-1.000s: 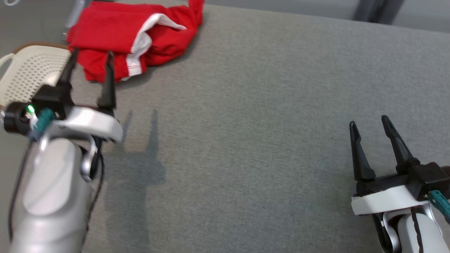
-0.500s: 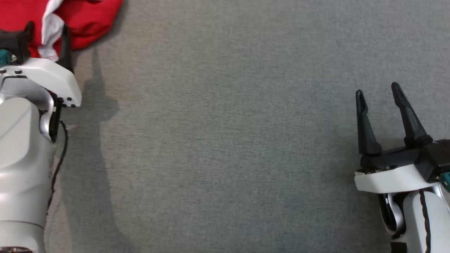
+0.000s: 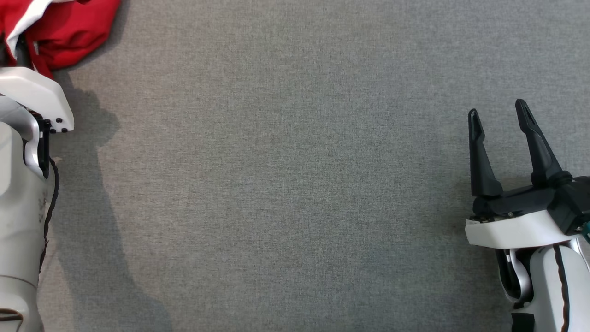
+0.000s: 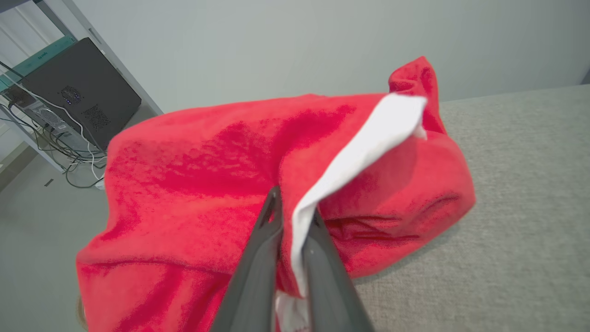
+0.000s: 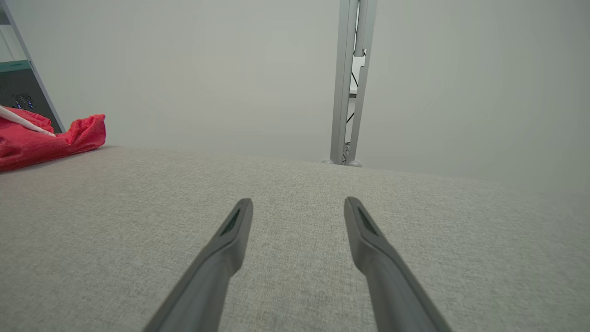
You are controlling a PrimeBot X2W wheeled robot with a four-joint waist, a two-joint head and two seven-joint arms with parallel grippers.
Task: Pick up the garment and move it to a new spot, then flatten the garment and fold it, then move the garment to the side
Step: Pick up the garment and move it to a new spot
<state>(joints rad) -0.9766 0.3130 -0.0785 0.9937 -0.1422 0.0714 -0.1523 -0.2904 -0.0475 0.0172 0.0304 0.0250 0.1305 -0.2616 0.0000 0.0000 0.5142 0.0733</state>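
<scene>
Fingers (image 4: 258,267) on our left gripper (image 4: 295,207) are squeezed nearly together in the left wrist view. They're pinching the white trim (image 4: 364,143) of the red garment (image 4: 193,161), with that pale strip running right down between the two dark tips. We see the garment bunched in a loose heap at the far left corner of the grey fabric surface (image 3: 295,166). In the head view the garment (image 3: 69,27) sits in the top left corner, just above our left arm's white wrist cover (image 3: 37,97), and the fingertips there are mostly lost at the frame edge, so we can't really read the grip from that angle. Its left side looks like it might hang past the edge of the surface, but the wide-angle lens makes that hard to call. Behind it there's a dark computer tower (image 4: 78,99) on a shelf, with some cables (image 4: 78,157) trailing below. Our right gripper (image 3: 498,108) is well apart from all this, low on the right of the head view, fingers spread wide over the grey fabric. The right wrist view has that gripper (image 5: 298,203) pointing across the surface toward a metal post (image 5: 350,83) and a pale wall, with the garment (image 5: 46,138) way off to the left.
</scene>
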